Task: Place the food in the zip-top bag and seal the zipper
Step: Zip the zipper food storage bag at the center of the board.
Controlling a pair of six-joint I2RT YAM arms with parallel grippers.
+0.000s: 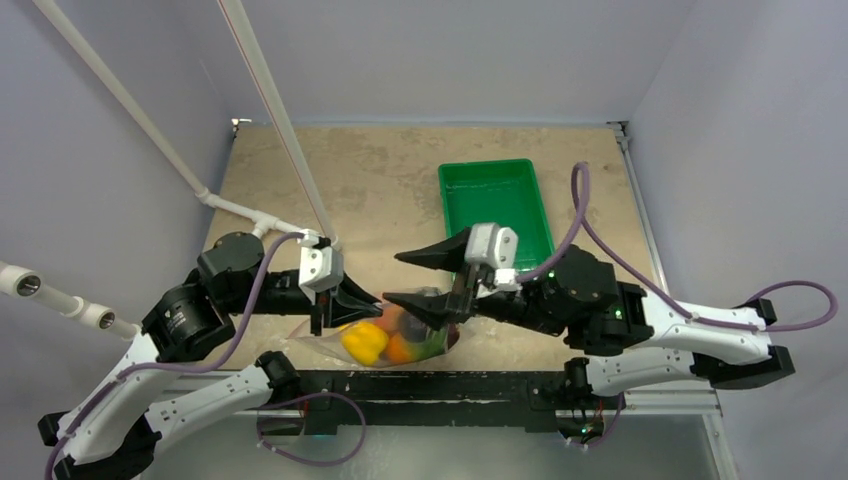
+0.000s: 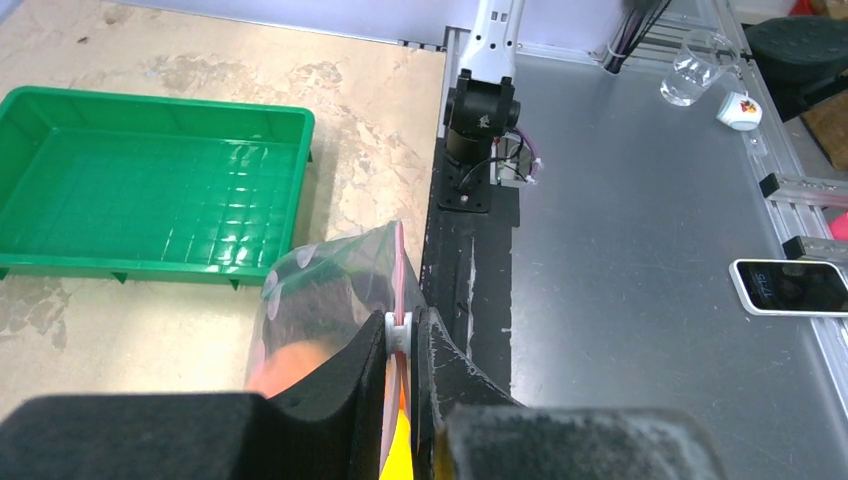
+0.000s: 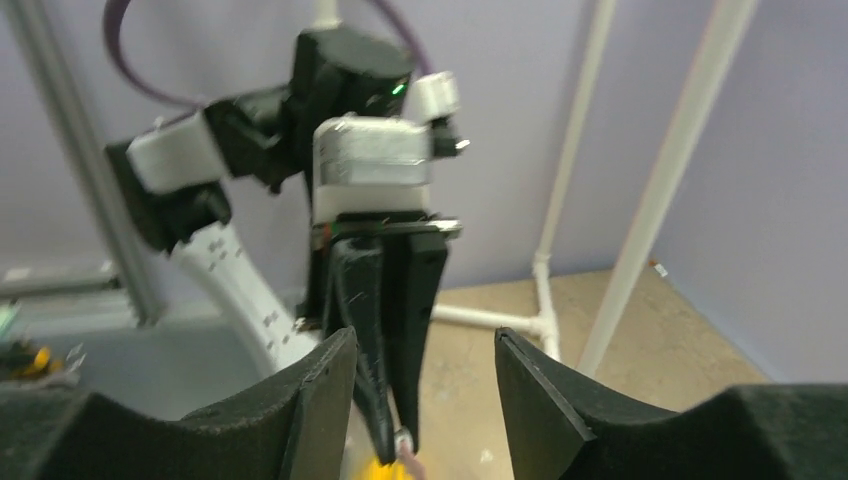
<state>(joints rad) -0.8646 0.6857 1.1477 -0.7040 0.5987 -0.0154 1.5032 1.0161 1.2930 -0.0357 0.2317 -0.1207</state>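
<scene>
The zip-top bag (image 1: 318, 345) lies at the table's near edge, between the two arms. The food shows through it: a yellow piece (image 1: 365, 342), an orange one (image 1: 400, 348) and a green one (image 1: 432, 345). My left gripper (image 2: 410, 325) is shut on the white slider of the pink zipper (image 2: 400, 260) at the bag's upper edge. In the top view the left gripper (image 1: 372, 300) points right, and my right gripper (image 1: 391, 277) faces it just beyond, open and empty. The right wrist view shows the right gripper (image 3: 425, 345) wide apart around the left gripper's tip (image 3: 395, 435).
A green ribbed tray (image 1: 495, 205) stands empty behind the right arm. White pipes (image 1: 250, 215) cross the back left of the table. The right arm's base (image 2: 480, 110) is bolted at the near edge. On the metal bench beyond are a phone (image 2: 790, 287), a cup (image 2: 740, 110) and a glass (image 2: 690, 75).
</scene>
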